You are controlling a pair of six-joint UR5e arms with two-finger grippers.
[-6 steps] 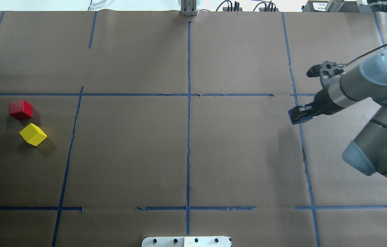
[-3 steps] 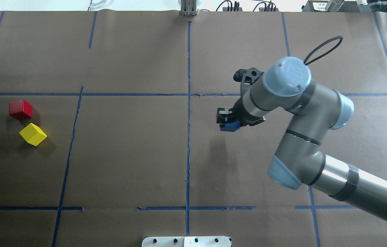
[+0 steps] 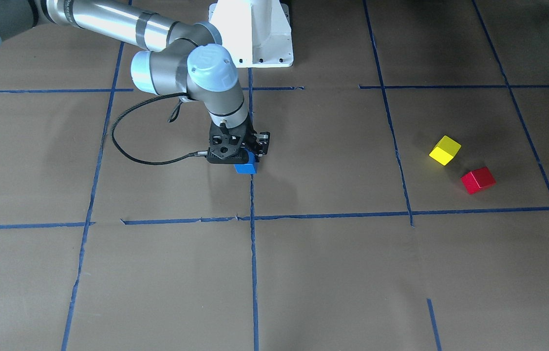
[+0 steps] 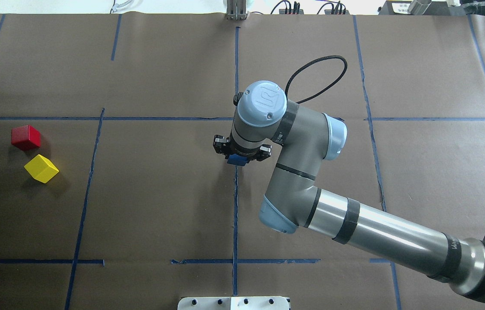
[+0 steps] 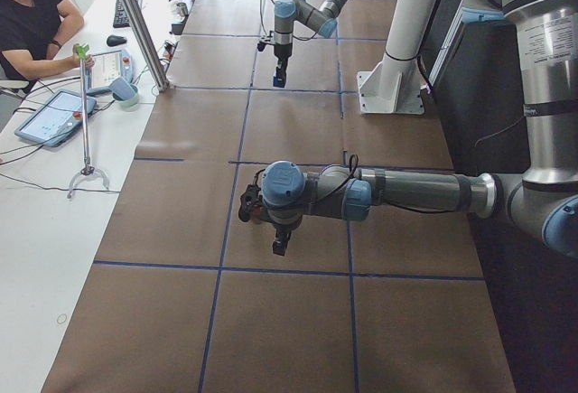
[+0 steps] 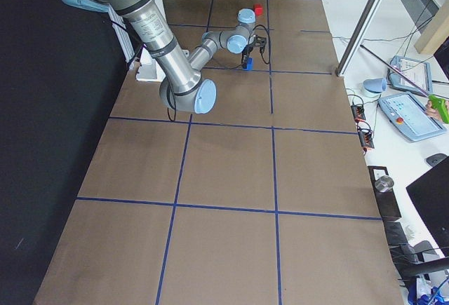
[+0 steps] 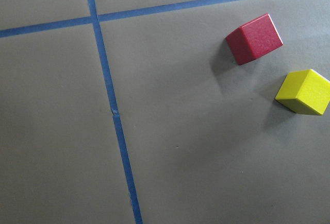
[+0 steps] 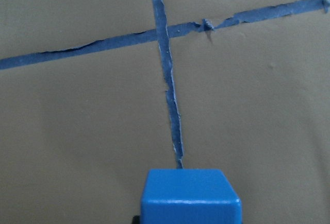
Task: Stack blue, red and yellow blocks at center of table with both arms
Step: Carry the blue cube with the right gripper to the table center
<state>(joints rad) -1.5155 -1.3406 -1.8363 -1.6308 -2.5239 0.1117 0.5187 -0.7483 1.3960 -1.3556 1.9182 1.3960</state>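
Note:
My right gripper is shut on the blue block and holds it low over the table's central tape line, just short of the tape crossing. The block also shows in the front view and fills the bottom of the right wrist view. I cannot tell whether it touches the paper. The red block and the yellow block lie close together at the far left, and both show in the left wrist view, red and yellow. My left gripper shows only in the exterior left view; it is open.
Brown paper with a blue tape grid covers the table. The robot's white base stands at the near middle edge. A side table with tablets and an operator lies beyond the far edge.
My right arm has swung from the table's right side leftward to the centre line, carrying the blue block. The red and yellow blocks have not moved.

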